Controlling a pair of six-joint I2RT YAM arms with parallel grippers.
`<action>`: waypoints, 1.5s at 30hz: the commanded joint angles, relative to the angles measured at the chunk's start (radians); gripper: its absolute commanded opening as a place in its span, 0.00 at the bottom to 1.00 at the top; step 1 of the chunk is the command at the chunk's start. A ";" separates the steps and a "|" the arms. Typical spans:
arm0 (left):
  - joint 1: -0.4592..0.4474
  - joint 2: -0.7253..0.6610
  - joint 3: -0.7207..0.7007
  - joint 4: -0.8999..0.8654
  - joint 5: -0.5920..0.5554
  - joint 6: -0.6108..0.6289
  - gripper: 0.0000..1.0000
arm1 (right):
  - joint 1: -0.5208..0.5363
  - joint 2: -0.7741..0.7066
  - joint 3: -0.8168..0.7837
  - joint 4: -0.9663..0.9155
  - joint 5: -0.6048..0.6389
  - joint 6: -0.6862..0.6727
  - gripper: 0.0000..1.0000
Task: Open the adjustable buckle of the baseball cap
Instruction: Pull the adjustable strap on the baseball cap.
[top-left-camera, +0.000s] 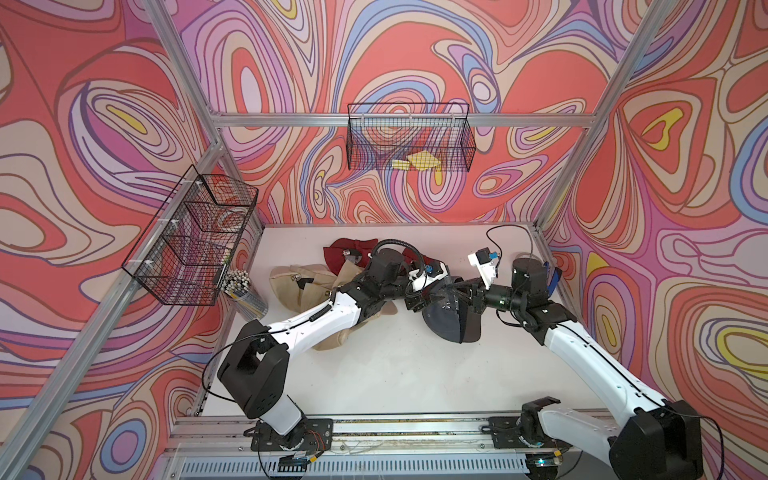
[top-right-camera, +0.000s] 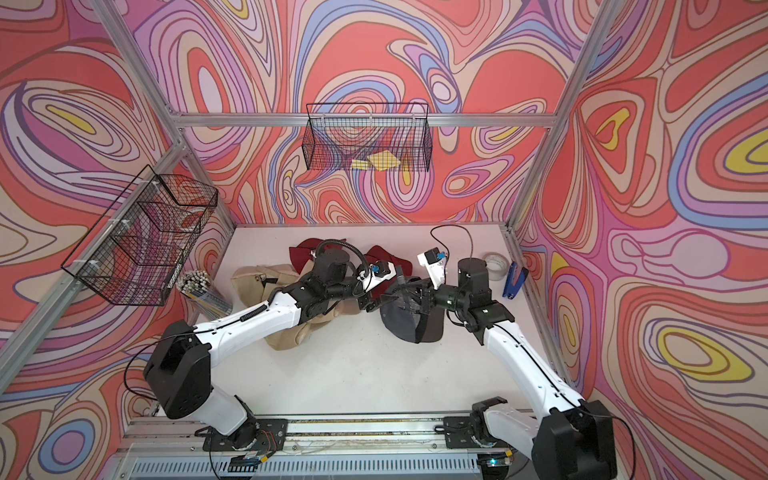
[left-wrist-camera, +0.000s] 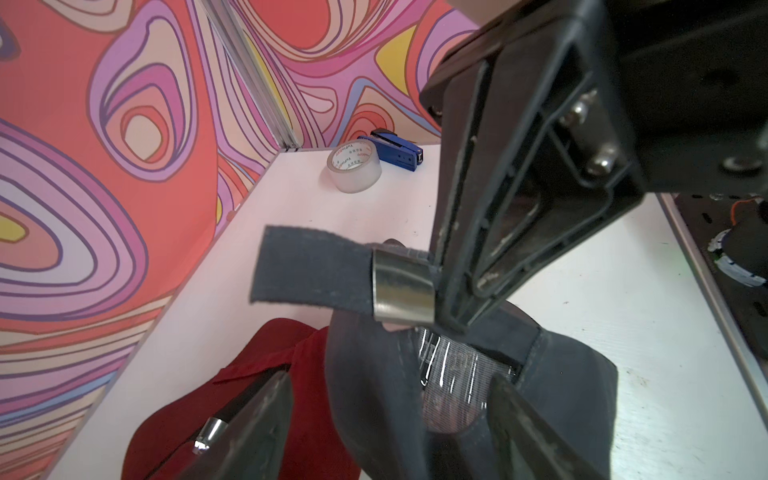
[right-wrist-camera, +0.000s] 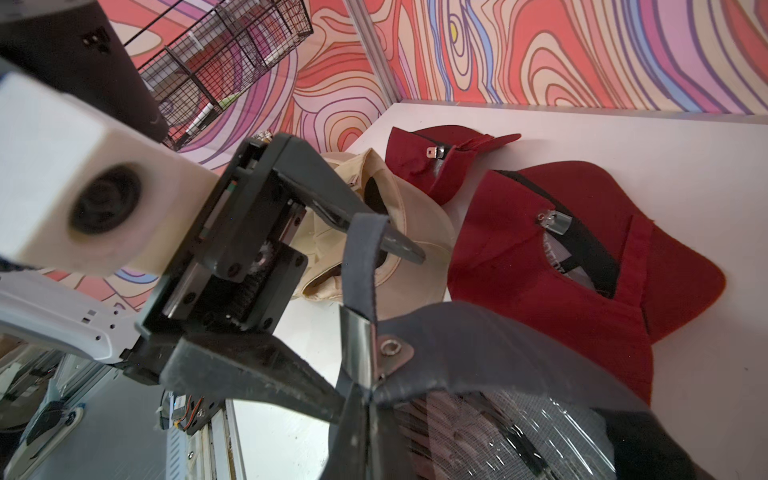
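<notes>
Left wrist view: the right claw (left-wrist-camera: 455, 311) pinches the dark cap (left-wrist-camera: 573, 386) beside its metal buckle (left-wrist-camera: 403, 286), at mid-table (left-wrist-camera: 291, 199); the left claw (left-wrist-camera: 390, 376) gapes open. Best grip the loose strap end (left-wrist-camera: 307, 266) and draw it straight out.

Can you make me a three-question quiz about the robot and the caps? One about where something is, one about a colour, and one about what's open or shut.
1. Where is the clear tape roll?
A) held up in the air
B) on the table beside the blue stapler
C) inside a cap

2. What colour is the cap pinched by the right end effector?
A) yellow
B) green
C) dark blue

3. How is the left end effector?
A) open
B) shut on the tape roll
C) shut on the stapler

Answers:
1 B, it stands next to the stapler.
2 C, its cloth looks dark blue in every view.
3 A, its fingers stand wide apart.
</notes>
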 joint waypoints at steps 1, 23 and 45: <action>0.005 -0.028 -0.015 0.081 0.027 0.078 0.70 | 0.005 0.001 0.018 0.008 -0.080 -0.017 0.00; 0.006 -0.065 -0.152 0.352 0.104 0.034 0.54 | 0.005 0.066 0.030 0.048 -0.252 0.022 0.00; 0.006 -0.054 -0.225 0.584 0.109 -0.039 0.35 | 0.005 0.125 0.038 0.125 -0.328 0.106 0.00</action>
